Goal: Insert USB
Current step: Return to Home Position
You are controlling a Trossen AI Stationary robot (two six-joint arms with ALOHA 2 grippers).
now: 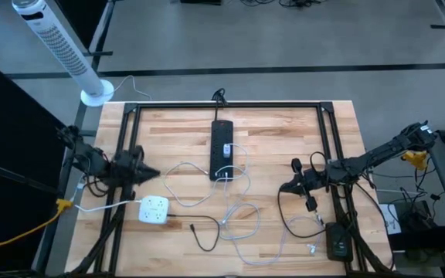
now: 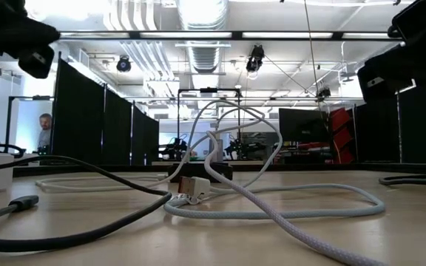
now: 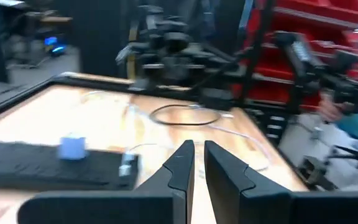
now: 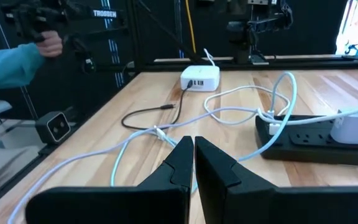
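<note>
The power strip [image 1: 221, 143] lies in the middle of the table [image 1: 284, 131], long side running near to far. A pale plug block sits about halfway along it, with light cables [image 1: 242, 224] looping off the strip's near end toward the near edge. The white adapter [image 1: 153, 209] sits near the left side, with a thin black cable [image 1: 199, 238] curling just right of it.

The left pincer [image 1: 151, 176] hangs over the left part of the table, just far of the adapter and well apart from the strip. In the left wrist view its fingers [image 3: 179, 168] are drawn together with only a slit between them, and they hold nothing. The right pincer [image 1: 286, 187] hangs over the right part, well to the right of the strip. Its fingers [image 4: 180, 158] are almost touching and also hold nothing.

Between the two pincers, bare wood shows on either side of the strip. The cable tangle fills the near middle. A black frame [image 1: 230, 103] runs along the far edge and down both sides, and a small black box [image 1: 337, 241] sits at the near right corner.
</note>
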